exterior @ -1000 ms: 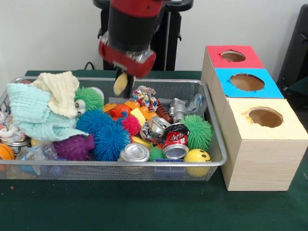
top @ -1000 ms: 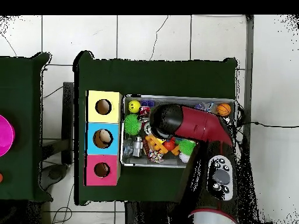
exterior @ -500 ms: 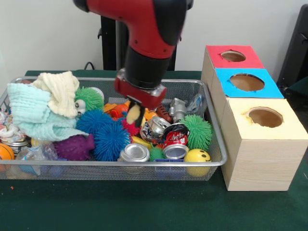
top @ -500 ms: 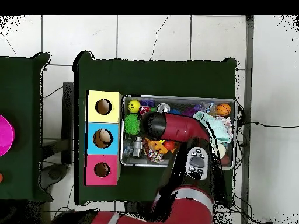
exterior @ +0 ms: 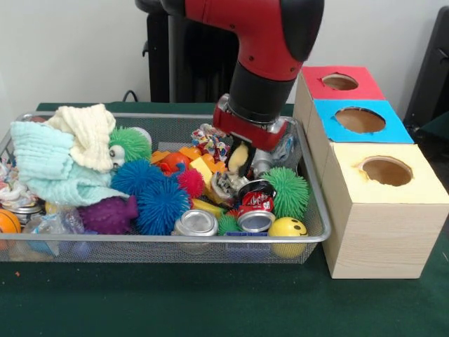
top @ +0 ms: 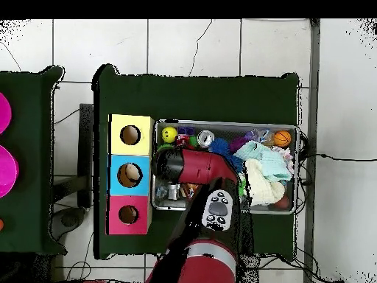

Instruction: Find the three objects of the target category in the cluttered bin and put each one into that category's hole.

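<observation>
Pincer (exterior: 238, 160) hangs over crowded bin (exterior: 312, 210) near its box-side rim, grip state unclear.

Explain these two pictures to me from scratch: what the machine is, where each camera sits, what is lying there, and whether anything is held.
The machine is a red and black robot arm. One picture faces it across the table; the other looks straight down from above. Its hand hangs low inside a wire mesh bin, just above a crushed can. I cannot tell whether the hand is open, and nothing is clearly held. The bin is full of clutter: spiky rubber balls, a yellow smiley ball, cans, plastic bricks and folded cloths. Beside it stands a wooden box with three round holes, topped red, blue and yellow.
</observation>
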`<state>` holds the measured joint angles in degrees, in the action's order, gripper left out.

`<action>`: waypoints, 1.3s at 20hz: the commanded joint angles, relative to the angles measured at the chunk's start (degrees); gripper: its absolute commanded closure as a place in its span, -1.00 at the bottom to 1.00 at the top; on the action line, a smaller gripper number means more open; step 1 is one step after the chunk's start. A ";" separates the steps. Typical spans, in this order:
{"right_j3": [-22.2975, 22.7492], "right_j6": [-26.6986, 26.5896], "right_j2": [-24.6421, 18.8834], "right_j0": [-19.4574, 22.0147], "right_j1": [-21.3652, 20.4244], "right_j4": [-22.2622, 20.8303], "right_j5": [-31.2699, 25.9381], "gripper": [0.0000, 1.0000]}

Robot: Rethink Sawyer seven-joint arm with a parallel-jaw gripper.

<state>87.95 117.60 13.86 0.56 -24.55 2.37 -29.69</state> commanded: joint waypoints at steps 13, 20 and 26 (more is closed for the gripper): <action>17.64 -4.80 -5.38 14.03 -14.51 -3.47 -2.47 1.00; 11.15 -7.32 -10.97 24.22 -0.27 -10.16 9.16 1.00; 7.82 -5.27 -13.13 26.43 3.75 -15.59 13.65 1.00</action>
<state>97.22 117.60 9.55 26.30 -27.58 -7.65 -20.03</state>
